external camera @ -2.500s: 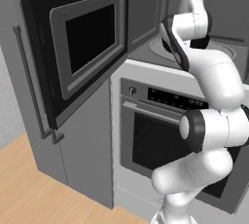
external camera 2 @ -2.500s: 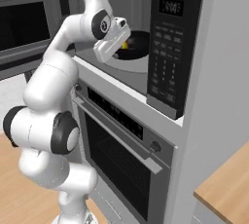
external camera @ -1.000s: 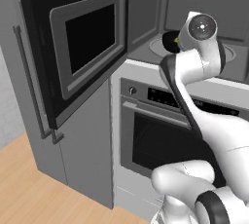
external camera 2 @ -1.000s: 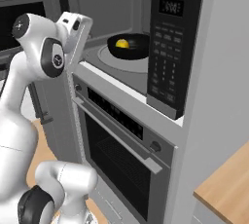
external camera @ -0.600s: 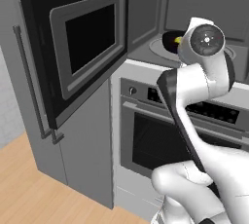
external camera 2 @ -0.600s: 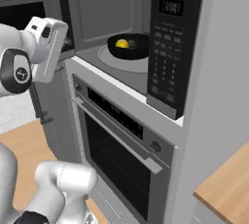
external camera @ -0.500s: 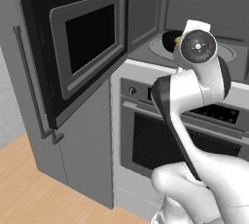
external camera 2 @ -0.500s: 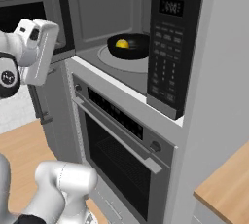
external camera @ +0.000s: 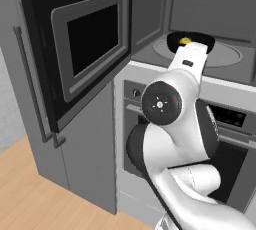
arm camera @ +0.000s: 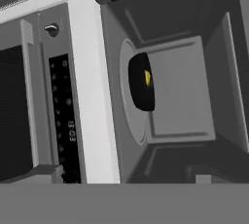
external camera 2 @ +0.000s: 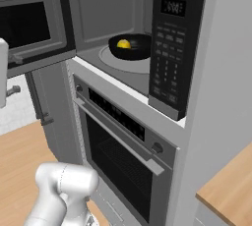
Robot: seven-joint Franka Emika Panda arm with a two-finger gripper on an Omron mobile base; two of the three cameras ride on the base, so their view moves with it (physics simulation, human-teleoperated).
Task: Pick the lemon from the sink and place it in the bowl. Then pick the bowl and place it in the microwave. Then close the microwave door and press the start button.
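Kitchen cabinetry frames the microwave (external camera 2: pixel 147 48), its microwave door (external camera: pixel 80 49) swung wide. Inside, on the turntable (external camera 2: pixel 123 60), the black bowl (external camera 2: pixel 130 47) holds the lemon (external camera 2: pixel 123 44). Seen from the hand view, the bowl (arm camera: pixel 141 82) lies well ahead of the fingers, which are released and grasp nothing.

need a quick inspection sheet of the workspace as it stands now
surface: microwave floor with round turntable, bowl on it
job's things: black bowl inside the microwave, lemon in the bowl; microwave door wide open
clutter: nothing seen
grippers: gripper open, empty, outside the microwave
cables: nothing seen
surroundings: oven with bar handle below, shut; grey cabinet; wooden floor; wooden counter corner
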